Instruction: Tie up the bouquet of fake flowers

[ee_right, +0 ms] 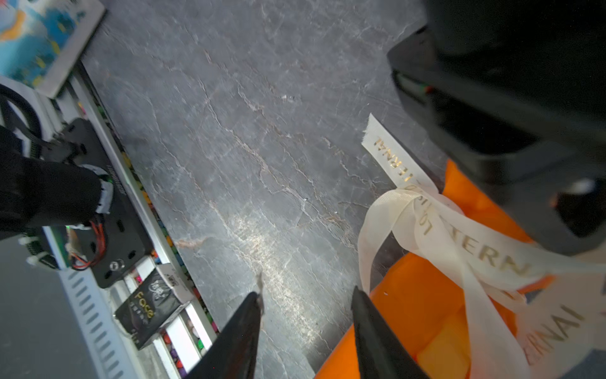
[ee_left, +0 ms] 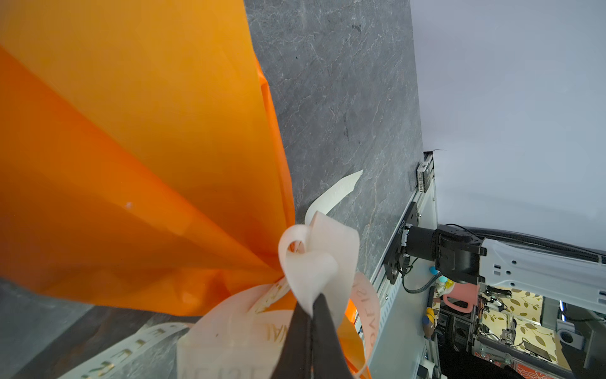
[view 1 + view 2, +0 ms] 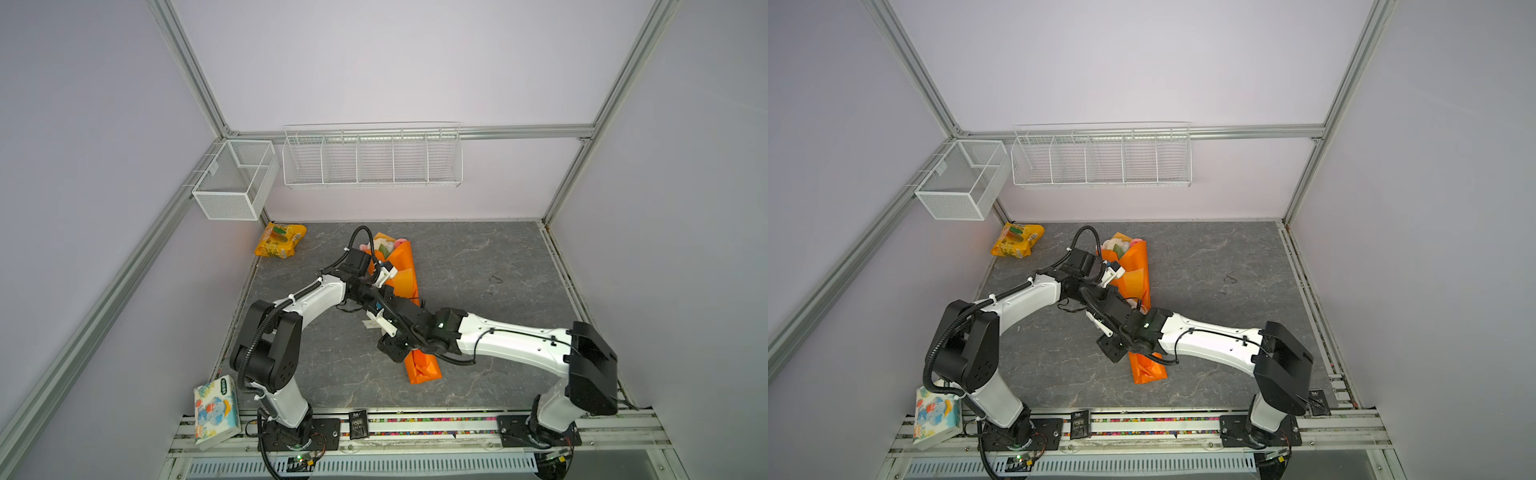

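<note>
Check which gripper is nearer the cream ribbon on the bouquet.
Left. The left gripper is shut on a loop of the ribbon. The right gripper is open just beside the ribbon at the orange wrap, with nothing between its jaws.

Orange paper wrap of the bouquet of fake flowers is showing smooth and faintly sheeny, folding in crisp creases. Cream woven cloth ribbon with gold lettering is looking finely ribbed, satiny. Grey veined stone-look tabletop is reading matt, catching one dull glare patch. Yellow-orange plastic snack packet is glinting glossy. White wire wall basket is looking like coated metal.
</note>
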Controlling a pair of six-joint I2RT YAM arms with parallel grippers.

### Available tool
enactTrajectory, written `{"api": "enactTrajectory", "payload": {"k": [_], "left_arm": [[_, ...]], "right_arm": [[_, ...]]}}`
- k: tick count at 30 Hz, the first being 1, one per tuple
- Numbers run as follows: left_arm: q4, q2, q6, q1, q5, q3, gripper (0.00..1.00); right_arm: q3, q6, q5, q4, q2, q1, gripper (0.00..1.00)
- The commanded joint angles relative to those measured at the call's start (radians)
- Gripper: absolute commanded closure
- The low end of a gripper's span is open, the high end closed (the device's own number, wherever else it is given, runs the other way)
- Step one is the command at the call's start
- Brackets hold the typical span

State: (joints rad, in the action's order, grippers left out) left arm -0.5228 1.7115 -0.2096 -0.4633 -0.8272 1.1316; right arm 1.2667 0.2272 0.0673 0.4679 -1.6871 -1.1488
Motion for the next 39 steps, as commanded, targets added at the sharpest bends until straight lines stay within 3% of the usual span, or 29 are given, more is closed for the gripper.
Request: {"api": "enactTrajectory", "payload": {"k": [1, 9, 12, 16, 23, 28, 39], "left_arm": [[-0.014, 0.016, -0.001, -0.002, 0.002, 0.033, 1.0], [-0.032, 0.019, 0.013, -0.001, -0.007, 0.043, 1.0], [-0.039, 0.021, 0.02, -0.002, -0.002, 0.047, 1.0], [-0.045, 0.022, 0.022, -0.002, -0.005, 0.051, 1.0], [-0.053, 0.024, 0.028, -0.003, 0.002, 0.055, 1.0], [-0.066, 0.027, 0.038, -0.002, 0.01, 0.059, 1.0], [-0.092, 0.03, 0.053, -0.002, 0.015, 0.075, 1.0]], "right_arm": [[0.036, -0.096, 0.066, 0.096, -0.034, -0.001, 0.51], [0.037, -0.134, 0.147, 0.149, -0.08, -0.003, 0.5], [0.053, -0.149, 0.153, 0.172, -0.098, -0.001, 0.58], [0.043, -0.155, 0.182, 0.166, -0.099, -0.002, 0.57], [0.046, -0.145, 0.193, 0.2, -0.089, -0.001, 0.83], [-0.012, -0.108, 0.192, 0.163, -0.019, 0.004, 0.93], [-0.091, -0.039, 0.124, 0.147, 0.113, 0.046, 0.93]]}}
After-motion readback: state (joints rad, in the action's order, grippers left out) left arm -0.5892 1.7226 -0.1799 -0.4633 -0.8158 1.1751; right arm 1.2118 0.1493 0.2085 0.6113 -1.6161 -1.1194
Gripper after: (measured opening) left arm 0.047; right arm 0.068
